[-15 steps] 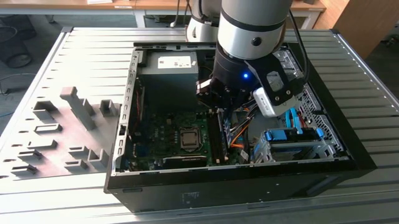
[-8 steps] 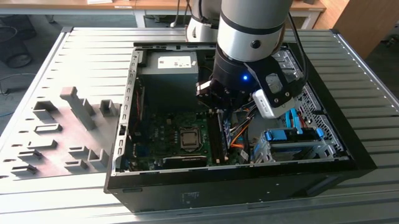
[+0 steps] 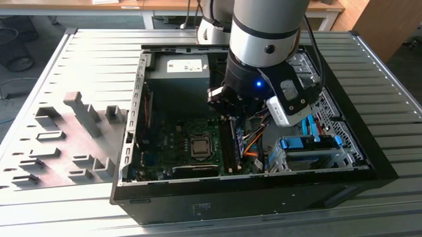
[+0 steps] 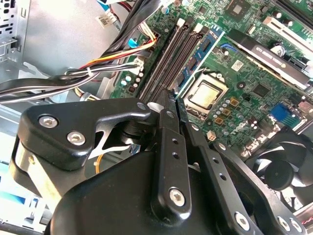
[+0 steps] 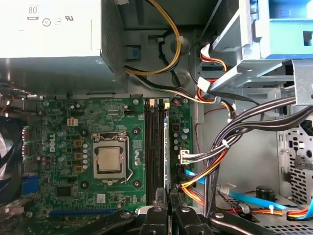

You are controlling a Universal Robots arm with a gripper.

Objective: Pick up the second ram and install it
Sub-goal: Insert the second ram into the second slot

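Observation:
The second ram point(image 5: 166, 147) is a thin blue-green stick seen edge-on, running in line with the dark memory slots point(image 5: 152, 147) on the green motherboard point(image 5: 63, 142). In the second wrist view, the second ram point(image 4: 195, 58) shows its dark chips beside the slots point(image 4: 166, 54). My gripper point(image 5: 167, 197) sits at the stick's middle, its black fingers point(image 4: 171, 161) drawn together on it. In the exterior view my gripper point(image 3: 231, 111) reaches down inside the open computer case, just over the slots point(image 3: 228, 148). Whether the stick is seated cannot be told.
The processor point(image 5: 110, 159) lies beside the slots. A grey power supply point(image 3: 179, 69) fills the case's far end. Cable bundles point(image 5: 234, 137) and a blue drive cage point(image 3: 310, 143) crowd the exterior view's right. A grey slotted holder point(image 3: 72, 133) stands outside the case, on the left.

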